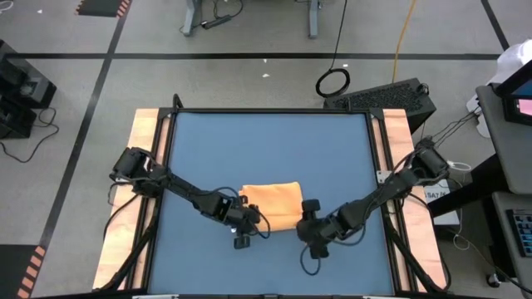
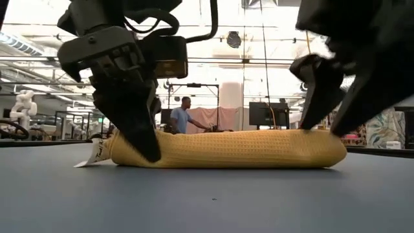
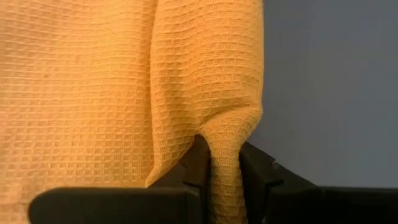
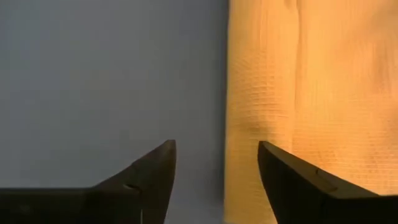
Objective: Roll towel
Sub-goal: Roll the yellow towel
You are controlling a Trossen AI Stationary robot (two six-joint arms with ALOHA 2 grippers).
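Observation:
The orange-yellow towel point(image 1: 272, 203) lies folded in a low, thick bundle on the blue table point(image 1: 249, 141). In the low view the towel point(image 2: 233, 150) shows a small white tag point(image 2: 88, 157) at its left end. My left gripper point(image 1: 246, 219) is at the towel's near left corner, shut on a pinch of cloth point(image 3: 224, 155). My right gripper point(image 1: 309, 221) is open at the towel's near right corner. In the right wrist view point(image 4: 216, 168) the towel's edge point(image 4: 239, 124) runs up from between the fingers. My left gripper pinches a raised ridge of the towel point(image 3: 225, 144) between its two fingers, at the near left corner. The fingers slant down from the table's near left side. The ridge is drawn up into a narrow fold, and the other cloth lies on the table. My right gripper: I cannot tell whether its fingers point(image 2: 320, 97) touch the towel's right end.
Bare blue table surface lies on all sides of the towel, with wooden side rails point(image 1: 141, 133) at left and right. Both arms reach in from the table's side edges. Beyond the table, a person point(image 2: 183, 116) stands in the room.

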